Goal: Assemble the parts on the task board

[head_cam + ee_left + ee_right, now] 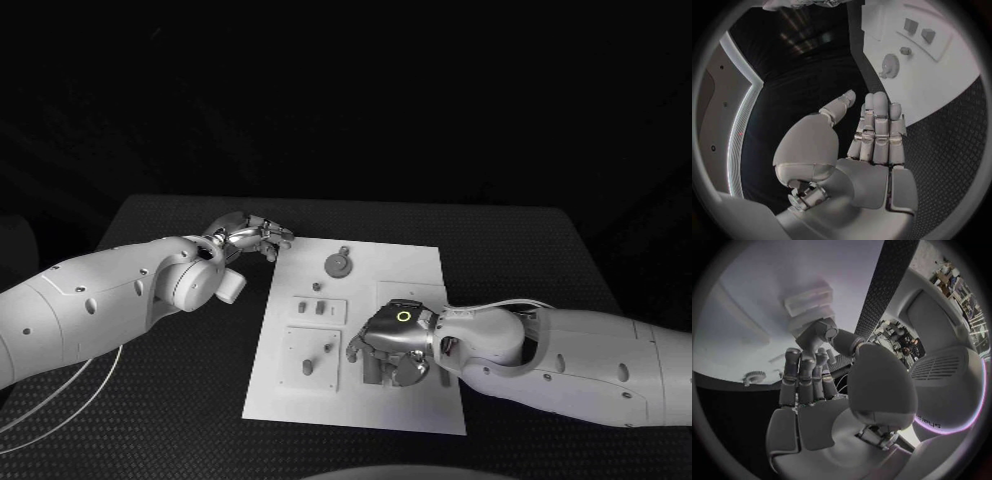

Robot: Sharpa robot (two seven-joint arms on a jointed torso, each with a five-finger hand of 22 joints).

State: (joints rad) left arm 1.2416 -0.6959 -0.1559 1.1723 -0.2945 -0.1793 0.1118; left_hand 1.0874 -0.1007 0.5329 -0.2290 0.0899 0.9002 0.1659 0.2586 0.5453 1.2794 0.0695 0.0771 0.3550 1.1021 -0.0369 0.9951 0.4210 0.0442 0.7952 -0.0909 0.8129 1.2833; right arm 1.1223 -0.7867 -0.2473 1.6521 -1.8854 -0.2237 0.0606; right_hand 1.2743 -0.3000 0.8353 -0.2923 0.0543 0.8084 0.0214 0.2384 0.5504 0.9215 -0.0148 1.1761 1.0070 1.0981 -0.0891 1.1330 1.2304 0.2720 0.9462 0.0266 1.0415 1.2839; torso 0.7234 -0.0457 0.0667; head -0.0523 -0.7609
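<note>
The left hand hovers just beside the far left corner of the task board, over the black desk. In the left wrist view its fingers lie straight and side by side with the thumb set apart, and they hold nothing.

The task board lies at the middle of the desk. A round gear-like part lies on its far half, near the left hand. Two small upright parts stand in a raised block at the board's middle. A further small part lies near the near left corner.

The right hand rests over the near right part of the board. In the right wrist view its fingers and thumb reach to a pale blocky part on the board; whether they grip it cannot be told.
</note>
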